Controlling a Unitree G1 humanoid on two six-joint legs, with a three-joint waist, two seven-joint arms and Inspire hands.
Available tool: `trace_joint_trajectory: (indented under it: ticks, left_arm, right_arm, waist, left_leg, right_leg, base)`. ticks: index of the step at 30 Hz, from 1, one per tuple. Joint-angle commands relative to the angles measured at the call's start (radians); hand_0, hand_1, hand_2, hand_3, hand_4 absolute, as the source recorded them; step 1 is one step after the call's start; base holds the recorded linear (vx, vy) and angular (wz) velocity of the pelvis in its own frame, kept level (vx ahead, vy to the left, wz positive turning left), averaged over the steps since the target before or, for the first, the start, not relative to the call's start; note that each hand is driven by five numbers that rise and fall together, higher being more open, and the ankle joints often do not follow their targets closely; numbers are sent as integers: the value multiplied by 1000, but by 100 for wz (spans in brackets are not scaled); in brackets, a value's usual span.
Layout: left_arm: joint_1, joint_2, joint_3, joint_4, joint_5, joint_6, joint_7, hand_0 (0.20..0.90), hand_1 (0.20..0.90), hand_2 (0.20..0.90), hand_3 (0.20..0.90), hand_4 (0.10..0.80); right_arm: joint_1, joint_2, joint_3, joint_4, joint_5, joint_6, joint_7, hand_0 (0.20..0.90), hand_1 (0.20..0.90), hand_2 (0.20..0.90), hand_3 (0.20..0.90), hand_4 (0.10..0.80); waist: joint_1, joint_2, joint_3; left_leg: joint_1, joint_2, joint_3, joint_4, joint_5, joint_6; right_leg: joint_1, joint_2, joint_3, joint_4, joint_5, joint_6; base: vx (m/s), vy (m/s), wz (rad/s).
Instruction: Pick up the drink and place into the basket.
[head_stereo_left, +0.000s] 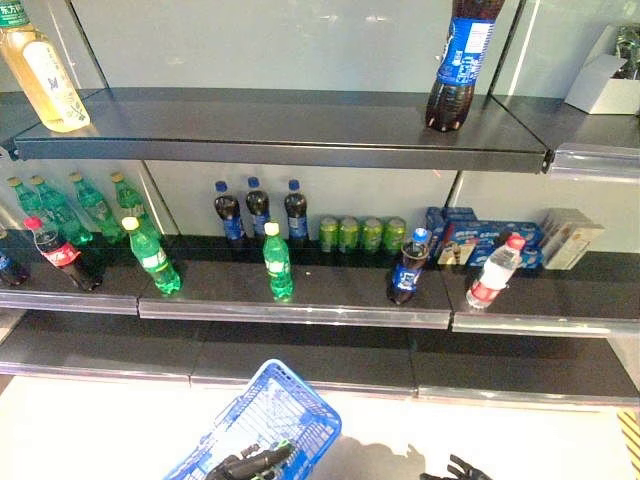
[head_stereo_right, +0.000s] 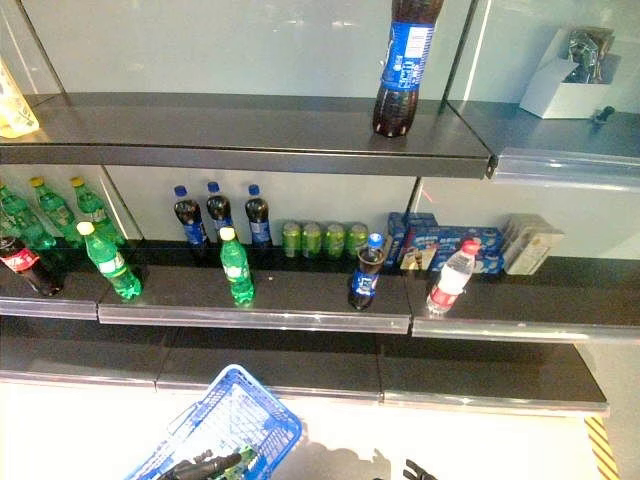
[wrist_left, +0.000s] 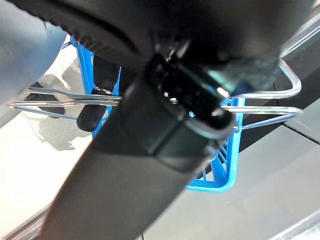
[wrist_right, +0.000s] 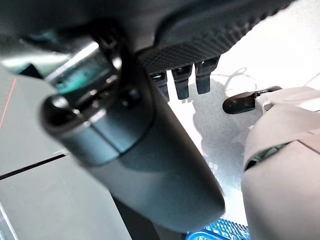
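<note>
Store shelves stocked with bottled drinks face the robot.
Left hand curls round the wire handles of the blue basket low in front; right hand hangs empty, fingers loose; a cola bottle stands on the middle shelf.

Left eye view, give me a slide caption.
Left hand holds a blue basket below shelves of bottled drinks.

Dark grey shelving against pale wall; light floor below, possibly glossy.
</note>
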Motion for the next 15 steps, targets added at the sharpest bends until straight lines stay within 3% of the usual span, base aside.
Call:
trace_joint_trajectory:
  ticks: [1, 15]
  left_arm:
    - [-50, 51, 13, -9, 13, -64, -84, 300, 300, 300, 200, 100]
    - [-56, 56, 16, -5, 21, -62, -86, 300, 300, 300, 200, 100]
  right_arm:
    - [-87, -8, -7, 37, -9, -32, 0, 900, 900, 900, 900, 800]
    - [-86, -12, -5, 30, -17, -27, 2, 900, 900, 900, 900, 800]
  waist:
    - [12, -13, 13]
    - [18, -23, 23]
  left_leg:
    - [13, -68, 48, 6, -49, 35]
    - [13, -72, 50, 6, -51, 38]
  right_leg:
    - [16, -1, -5, 66, -50, 48]
    - [11, -6, -11, 74, -47, 55]
  base:
    - [0, 0, 0]
    - [-1, 5, 0]
